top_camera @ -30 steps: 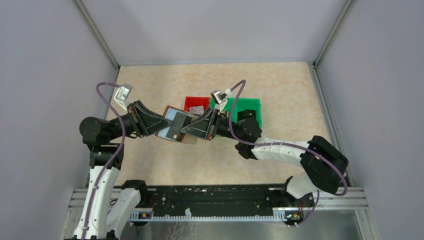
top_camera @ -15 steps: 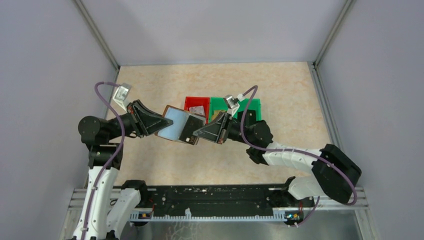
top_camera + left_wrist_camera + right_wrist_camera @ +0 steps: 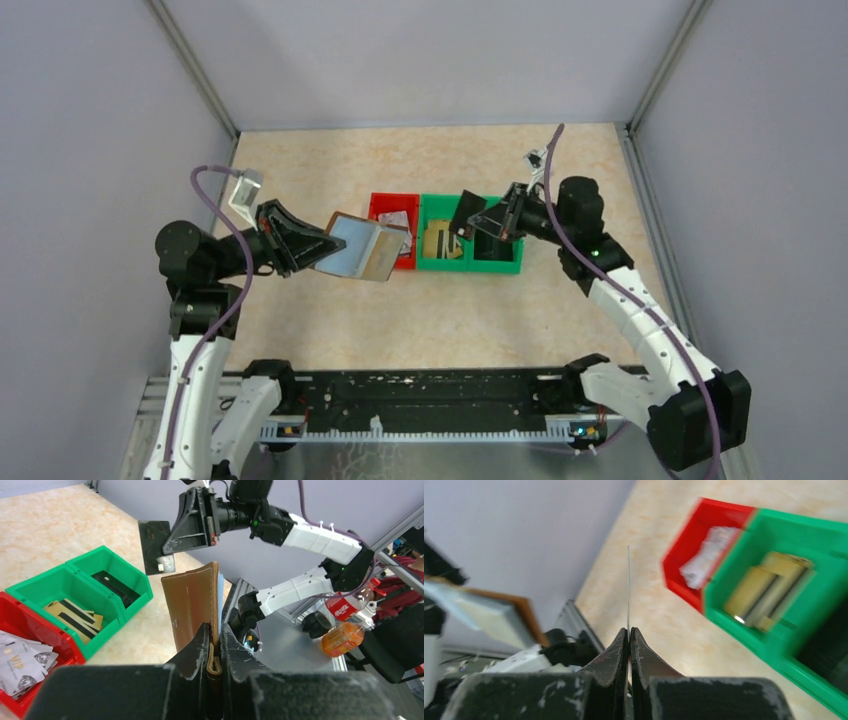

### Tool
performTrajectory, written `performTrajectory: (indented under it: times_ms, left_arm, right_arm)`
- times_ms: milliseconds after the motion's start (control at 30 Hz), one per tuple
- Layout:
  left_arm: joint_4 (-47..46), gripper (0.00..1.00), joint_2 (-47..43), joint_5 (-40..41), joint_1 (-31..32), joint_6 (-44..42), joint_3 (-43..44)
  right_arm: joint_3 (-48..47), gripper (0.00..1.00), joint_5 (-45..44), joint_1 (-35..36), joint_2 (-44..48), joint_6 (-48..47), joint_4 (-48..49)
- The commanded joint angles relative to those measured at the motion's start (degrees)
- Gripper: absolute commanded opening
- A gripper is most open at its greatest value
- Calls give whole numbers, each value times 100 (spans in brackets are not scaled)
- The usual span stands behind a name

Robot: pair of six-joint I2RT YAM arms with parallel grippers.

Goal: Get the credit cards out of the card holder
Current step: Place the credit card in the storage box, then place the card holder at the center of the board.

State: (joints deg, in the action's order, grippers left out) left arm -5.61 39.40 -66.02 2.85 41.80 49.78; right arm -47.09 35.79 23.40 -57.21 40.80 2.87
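Note:
The brown card holder point(image 3: 357, 250) hangs open in the air with its pale blue inside up, and my left gripper point(image 3: 322, 246) is shut on its left edge. In the left wrist view the card holder point(image 3: 192, 605) stands upright between the left gripper's point(image 3: 214, 631) fingers. My right gripper point(image 3: 480, 222) is shut on a dark credit card point(image 3: 463, 213) above the green bins, well clear of the holder. That card point(image 3: 628, 587) shows edge-on as a thin line rising from the right gripper point(image 3: 629, 630). Gold credit cards point(image 3: 440, 243) lie in the middle bin.
Three small bins stand in a row mid-table: a red bin point(image 3: 376, 205) with whitish scraps, a green bin point(image 3: 441, 264) with gold cards, and a second green bin point(image 3: 497, 266) with dark cards point(image 3: 112, 581). Grey walls close in the table on three sides.
My right gripper closed on the dark card, drew it out of the holder and swung right and back over the green bins. The left gripper kept the holder nearly still.

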Motion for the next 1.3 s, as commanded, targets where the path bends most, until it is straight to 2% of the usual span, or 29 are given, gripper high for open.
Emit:
performTrajectory:
  times_ms: [0,67,367,633,733,900,1067,1200,1267]
  left_arm:
    - [168,0,-114,-167,5,-534,149]
    - [177,0,-129,-236,5,-584,146]
    - [261,0,-155,-359,5,-692,181]
    - [146,0,-174,-447,5,-557,208]
    - [42,0,-194,-498,5,-467,197]
    - [-8,0,-222,-571,5,-428,165]
    - [-103,0,-220,-608,5,-377,116]
    - [-114,0,-222,-627,5,-392,62]
    - [-125,0,-213,-628,5,-401,43]
  right_arm:
    - [-515,0,-327,-750,-356,-1666,-2689]
    - [-625,0,-810,-859,-579,-1921,-2895]
    - [-1126,0,-1535,-927,-1912,-2246,-2748]
    - [-1485,0,-1769,-926,-2674,-2291,-2427]
    - [-1559,11,-1768,-925,-2832,-2315,-2356]
    - [-1544,34,-2009,-926,-2693,-2389,-2265]
    - [-1594,40,-2047,-925,-2227,-2271,-2250]
    - [-1543,46,-1135,-865,-1698,-1917,-1819]
    - [-1404,55,-849,-602,-1386,-1763,-1389]
